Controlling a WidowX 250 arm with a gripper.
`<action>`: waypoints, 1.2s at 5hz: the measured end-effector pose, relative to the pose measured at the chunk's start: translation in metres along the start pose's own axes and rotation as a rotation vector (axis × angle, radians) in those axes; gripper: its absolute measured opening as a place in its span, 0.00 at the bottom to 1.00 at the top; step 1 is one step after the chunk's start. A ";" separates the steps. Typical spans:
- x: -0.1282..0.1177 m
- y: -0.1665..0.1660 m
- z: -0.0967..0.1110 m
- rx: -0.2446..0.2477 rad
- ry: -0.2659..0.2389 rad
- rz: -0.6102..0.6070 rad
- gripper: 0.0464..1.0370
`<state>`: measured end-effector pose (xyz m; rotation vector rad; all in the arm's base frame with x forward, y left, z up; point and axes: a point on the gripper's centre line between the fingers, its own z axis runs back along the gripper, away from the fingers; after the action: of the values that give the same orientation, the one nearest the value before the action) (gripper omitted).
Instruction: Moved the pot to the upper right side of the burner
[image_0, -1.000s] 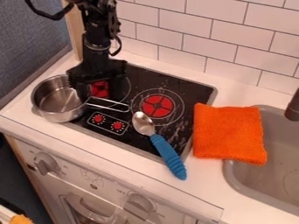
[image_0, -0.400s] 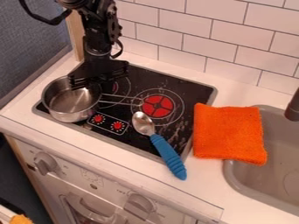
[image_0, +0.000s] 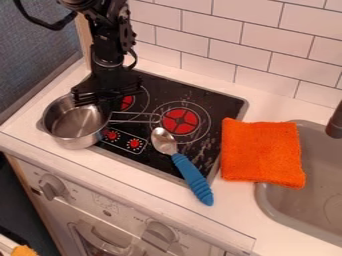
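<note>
The pot is seen at the stove's front left, its long line laid sideways, its handle pointed right toward 1 red burner. The tool is seen at its back rim; open or closed cannot be told. The white counter is backed by tiles.

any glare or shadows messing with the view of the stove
camera view: pale scattered patches on the black glass-like stovetop, near the right red burner; bright highlights on the shiny metal pot; black gripper so dark its parts blend together
</note>
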<state>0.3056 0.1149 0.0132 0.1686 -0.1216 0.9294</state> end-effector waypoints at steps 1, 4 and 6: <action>-0.002 0.001 0.002 -0.001 0.004 -0.006 0.04; 0.008 -0.043 0.064 -0.113 -0.081 -0.076 0.04; -0.016 -0.136 0.091 -0.174 -0.121 -0.262 0.04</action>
<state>0.4021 0.0044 0.0869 0.0770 -0.2849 0.6437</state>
